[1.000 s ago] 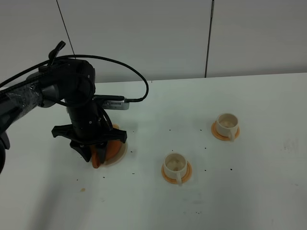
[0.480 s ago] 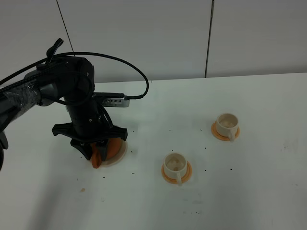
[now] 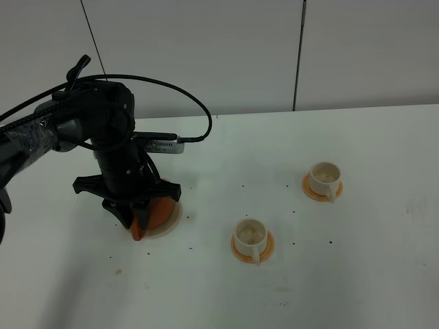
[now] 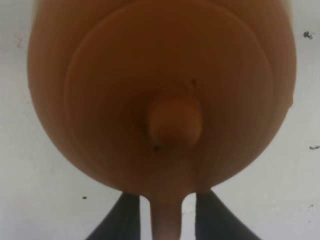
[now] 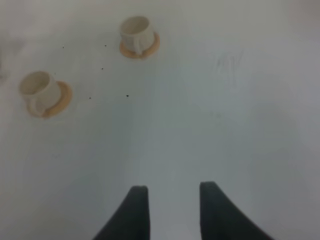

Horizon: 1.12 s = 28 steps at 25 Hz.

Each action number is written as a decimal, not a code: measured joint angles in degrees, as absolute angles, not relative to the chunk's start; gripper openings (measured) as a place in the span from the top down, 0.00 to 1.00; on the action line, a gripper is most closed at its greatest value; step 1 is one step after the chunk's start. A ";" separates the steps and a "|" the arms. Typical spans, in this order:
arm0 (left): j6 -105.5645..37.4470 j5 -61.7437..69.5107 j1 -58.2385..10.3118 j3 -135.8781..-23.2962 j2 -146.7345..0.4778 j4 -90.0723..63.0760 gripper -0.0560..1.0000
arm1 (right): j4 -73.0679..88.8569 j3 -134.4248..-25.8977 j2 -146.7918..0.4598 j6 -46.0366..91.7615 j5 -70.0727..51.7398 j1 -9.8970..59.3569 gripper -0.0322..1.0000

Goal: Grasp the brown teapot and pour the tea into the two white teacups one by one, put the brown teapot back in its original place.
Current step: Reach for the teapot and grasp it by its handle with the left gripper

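The brown teapot (image 4: 165, 100) fills the left wrist view from above, knobbed lid in the middle. Its stubby handle (image 4: 165, 222) lies between the two dark fingers of my left gripper (image 4: 167, 202), with a thin strip of table showing on each side. From the high camera the left gripper (image 3: 139, 221) hangs over the teapot (image 3: 156, 211) and hides most of it. The pot sits on its cream saucer (image 3: 173, 221). Two white teacups (image 3: 250, 234) (image 3: 324, 177) stand on orange saucers to the right. My right gripper (image 5: 170, 192) is open over bare table, with the cups (image 5: 37, 90) (image 5: 136, 32) far ahead.
A white table (image 3: 357, 274) with small dark specks runs to a pale wall behind. The left arm's black cable (image 3: 185, 103) loops above the teapot. The right arm does not show in the high view.
The left gripper's jaws have narrowed around the teapot's handle. The arm has shifted only slightly, and the cups have not moved.
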State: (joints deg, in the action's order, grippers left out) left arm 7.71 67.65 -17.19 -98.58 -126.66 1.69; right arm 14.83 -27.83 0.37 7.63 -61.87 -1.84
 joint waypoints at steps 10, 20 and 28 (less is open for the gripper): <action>7.71 67.02 -17.19 -98.58 -126.66 1.64 0.76 | 14.83 -27.83 0.37 7.63 -61.87 -1.84 0.73; 7.76 66.39 -17.19 -98.58 -126.66 1.60 0.78 | 14.83 -27.83 0.37 7.63 -61.87 -1.84 0.73; 7.69 66.12 -17.19 -98.58 -126.66 2.16 0.78 | 14.83 -27.83 0.37 7.63 -61.87 -1.84 0.73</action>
